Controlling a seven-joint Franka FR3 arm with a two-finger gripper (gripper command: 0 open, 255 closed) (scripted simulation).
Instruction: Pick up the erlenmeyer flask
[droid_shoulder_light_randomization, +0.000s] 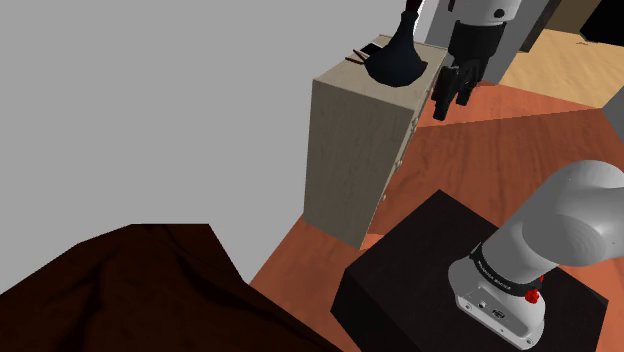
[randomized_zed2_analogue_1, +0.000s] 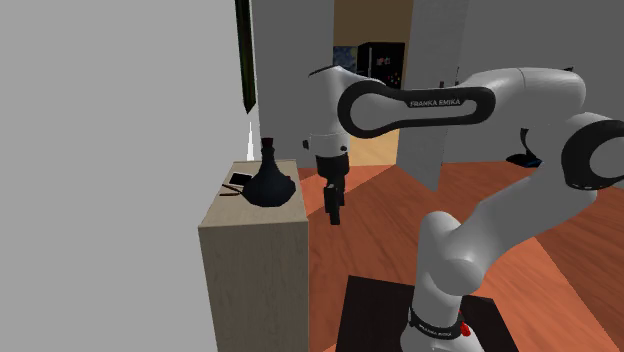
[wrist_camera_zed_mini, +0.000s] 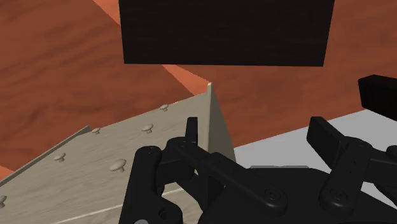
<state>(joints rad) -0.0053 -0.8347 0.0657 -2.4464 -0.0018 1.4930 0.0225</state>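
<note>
Flask (droid_shoulder_light_randomization: 398, 62) atop cabinet (droid_shoulder_light_randomization: 350, 150), knobs (wrist_camera_zed_mini: 118, 166) on its front

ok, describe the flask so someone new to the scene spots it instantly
Find the pale wood cabinet standing on the reddish floor by the grey wall. On its top sits the flask: near-black, wide base narrowing to a slim neck. It is the only upright thing there; the small items beside it lie flat.
</note>
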